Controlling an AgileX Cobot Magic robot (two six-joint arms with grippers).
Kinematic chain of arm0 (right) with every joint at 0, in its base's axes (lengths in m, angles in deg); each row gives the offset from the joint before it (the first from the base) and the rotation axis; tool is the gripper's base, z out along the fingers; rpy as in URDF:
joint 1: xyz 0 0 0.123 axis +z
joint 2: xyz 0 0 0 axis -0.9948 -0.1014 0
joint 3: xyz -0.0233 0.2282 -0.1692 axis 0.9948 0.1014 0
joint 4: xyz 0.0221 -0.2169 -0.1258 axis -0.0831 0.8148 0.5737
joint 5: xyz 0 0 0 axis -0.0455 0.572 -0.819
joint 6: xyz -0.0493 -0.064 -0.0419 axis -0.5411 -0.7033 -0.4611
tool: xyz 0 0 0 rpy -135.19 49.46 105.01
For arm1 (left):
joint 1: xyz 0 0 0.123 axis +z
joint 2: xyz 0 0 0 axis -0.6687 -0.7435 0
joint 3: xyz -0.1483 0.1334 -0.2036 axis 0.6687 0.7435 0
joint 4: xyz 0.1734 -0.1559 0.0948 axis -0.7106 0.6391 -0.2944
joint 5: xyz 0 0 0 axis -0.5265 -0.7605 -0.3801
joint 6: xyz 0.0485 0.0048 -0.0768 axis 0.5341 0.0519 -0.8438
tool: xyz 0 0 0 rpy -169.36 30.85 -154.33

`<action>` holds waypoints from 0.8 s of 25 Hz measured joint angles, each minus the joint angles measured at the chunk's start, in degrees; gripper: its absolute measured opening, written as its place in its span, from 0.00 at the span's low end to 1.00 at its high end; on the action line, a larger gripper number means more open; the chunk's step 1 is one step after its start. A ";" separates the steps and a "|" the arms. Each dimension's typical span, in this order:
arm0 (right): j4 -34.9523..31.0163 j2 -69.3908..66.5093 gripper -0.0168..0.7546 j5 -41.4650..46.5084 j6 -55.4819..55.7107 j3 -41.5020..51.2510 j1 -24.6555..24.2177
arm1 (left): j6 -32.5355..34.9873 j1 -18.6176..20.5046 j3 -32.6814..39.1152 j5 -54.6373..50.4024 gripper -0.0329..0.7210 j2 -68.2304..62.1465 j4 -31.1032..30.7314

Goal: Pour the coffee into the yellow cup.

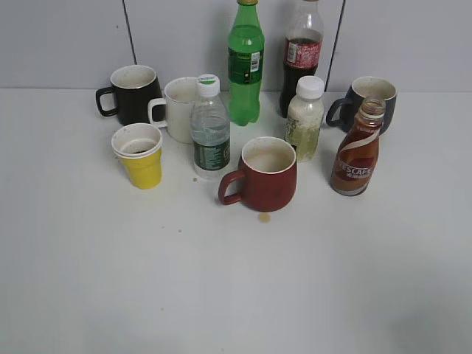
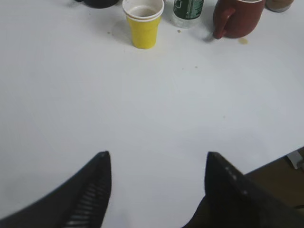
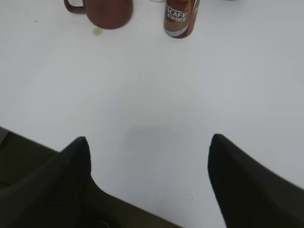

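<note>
Our left end effector [image 2: 154, 164] hangs with jaws spread over bare white table [image 2: 152, 109], holding nothing; our right end effector [image 3: 149, 142] is likewise spread and empty. The yellow cup [image 2: 143, 23] stands at the top of the left wrist frame, the coffee [image 3: 179, 18] upright at the top of the right wrist frame, beside a red mug [image 3: 107, 12].

Your table [image 1: 236, 295]: plain white top, evenly lit, soft shadows | wall [image 1: 66, 37]: pale grey panels behind it, split by dark vertical seams | table edge: just beneath and behind both sets of jaws, you see dark floor [image 3: 19, 156] past it | small brown stain [image 1: 264, 217] on the top
</note>
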 joint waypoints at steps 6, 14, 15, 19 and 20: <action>0.00 0.00 0.77 0.00 0.01 0.00 -0.06 | 0.00 0.29 0.00 0.00 0.63 0.21 0.00; -0.05 1.43 0.77 0.04 0.01 0.00 -12.97 | 0.02 14.12 0.00 0.10 0.62 4.84 -0.04; -0.05 2.18 0.77 0.04 0.01 0.00 -14.99 | 0.02 15.93 0.00 0.10 0.62 6.02 -0.04; -0.05 6.05 0.77 0.04 -0.07 0.00 -19.03 | 0.02 19.55 0.00 0.10 0.62 9.39 -0.04; -0.05 7.19 0.77 0.04 -0.07 0.00 -19.22 | 0.02 20.09 0.00 0.10 0.62 10.30 -0.04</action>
